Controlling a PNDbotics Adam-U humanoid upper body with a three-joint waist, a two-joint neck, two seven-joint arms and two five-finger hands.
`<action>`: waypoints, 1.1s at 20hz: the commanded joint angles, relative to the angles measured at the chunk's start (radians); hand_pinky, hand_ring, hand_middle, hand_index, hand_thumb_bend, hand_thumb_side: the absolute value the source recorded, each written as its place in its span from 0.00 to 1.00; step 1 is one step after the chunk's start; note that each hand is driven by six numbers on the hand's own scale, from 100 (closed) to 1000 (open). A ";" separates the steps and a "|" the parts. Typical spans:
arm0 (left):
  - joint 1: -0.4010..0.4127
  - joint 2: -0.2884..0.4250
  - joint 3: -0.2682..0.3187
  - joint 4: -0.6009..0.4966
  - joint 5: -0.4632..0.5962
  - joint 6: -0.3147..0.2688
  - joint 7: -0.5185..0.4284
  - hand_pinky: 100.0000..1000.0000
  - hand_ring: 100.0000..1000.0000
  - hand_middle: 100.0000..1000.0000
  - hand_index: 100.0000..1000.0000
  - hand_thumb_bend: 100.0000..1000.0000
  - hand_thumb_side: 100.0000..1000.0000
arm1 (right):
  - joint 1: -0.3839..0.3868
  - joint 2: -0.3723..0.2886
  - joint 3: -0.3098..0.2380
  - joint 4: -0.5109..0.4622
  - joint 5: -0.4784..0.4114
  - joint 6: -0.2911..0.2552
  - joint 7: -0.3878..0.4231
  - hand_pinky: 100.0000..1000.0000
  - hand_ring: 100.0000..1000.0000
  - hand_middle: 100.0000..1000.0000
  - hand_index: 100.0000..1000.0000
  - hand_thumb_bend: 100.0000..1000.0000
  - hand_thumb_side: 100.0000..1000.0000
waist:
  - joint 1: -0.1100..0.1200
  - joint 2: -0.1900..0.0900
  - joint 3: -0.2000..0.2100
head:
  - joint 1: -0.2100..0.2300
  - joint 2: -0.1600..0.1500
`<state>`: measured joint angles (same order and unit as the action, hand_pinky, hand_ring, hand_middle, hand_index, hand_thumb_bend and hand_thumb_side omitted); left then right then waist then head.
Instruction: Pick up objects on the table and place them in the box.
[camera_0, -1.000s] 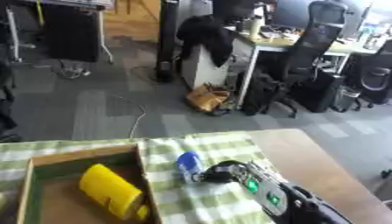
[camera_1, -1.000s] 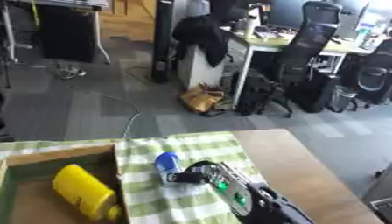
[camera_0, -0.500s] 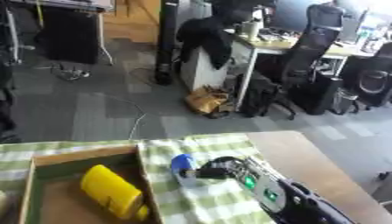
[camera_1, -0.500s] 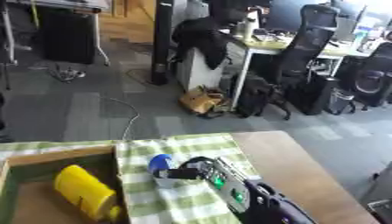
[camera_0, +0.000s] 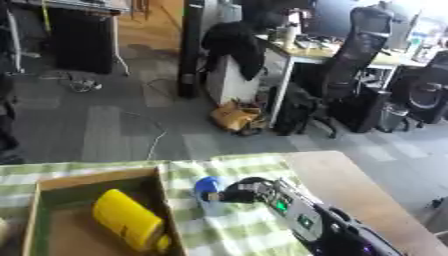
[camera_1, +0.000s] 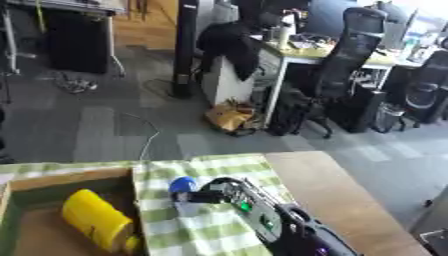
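Note:
A small bottle with a blue cap and a pale body stands on the green checked cloth, just right of the cardboard box. My right hand reaches in from the lower right and has its open dark fingers against this bottle below the cap. A yellow container lies tilted inside the box. My left hand shows in neither view.
The wooden table edge runs along the right of the cloth. Beyond the table lie grey carpet floor, a desk, office chairs and a brown bag on the floor.
My right hand has moved a little left toward the box. The camera has barely moved. The yellow container stays put.

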<state>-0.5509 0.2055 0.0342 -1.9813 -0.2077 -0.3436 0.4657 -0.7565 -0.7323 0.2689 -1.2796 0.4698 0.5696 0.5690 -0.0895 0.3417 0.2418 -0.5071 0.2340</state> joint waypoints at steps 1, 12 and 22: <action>-0.020 0.001 -0.005 -0.019 0.003 -0.005 -0.003 0.92 0.96 0.92 0.96 0.00 1.00 | -0.013 -0.010 -0.004 0.007 0.023 0.010 -0.004 1.00 1.00 1.00 1.00 0.45 1.00 | 0.000 -0.012 0.007 | -0.013 -0.014; -0.040 -0.007 -0.007 -0.019 0.004 -0.012 -0.003 0.92 0.96 0.92 0.96 0.00 1.00 | -0.016 0.000 -0.015 0.053 0.156 0.019 -0.063 1.00 1.00 1.00 1.00 0.43 1.00 | -0.027 0.021 0.057 | -0.042 -0.027; -0.040 -0.002 -0.006 -0.019 -0.003 -0.011 -0.003 0.92 0.96 0.93 0.96 0.00 1.00 | -0.026 -0.004 -0.034 0.046 0.207 0.096 -0.140 1.00 1.00 1.00 1.00 0.17 1.00 | -0.049 0.025 0.043 | -0.058 -0.009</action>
<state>-0.5751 0.1963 0.0288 -1.9813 -0.2064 -0.3535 0.4626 -0.7651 -0.7130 0.2501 -1.2261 0.6650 0.6518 0.4381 -0.1442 0.3888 0.2861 -0.5584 0.2219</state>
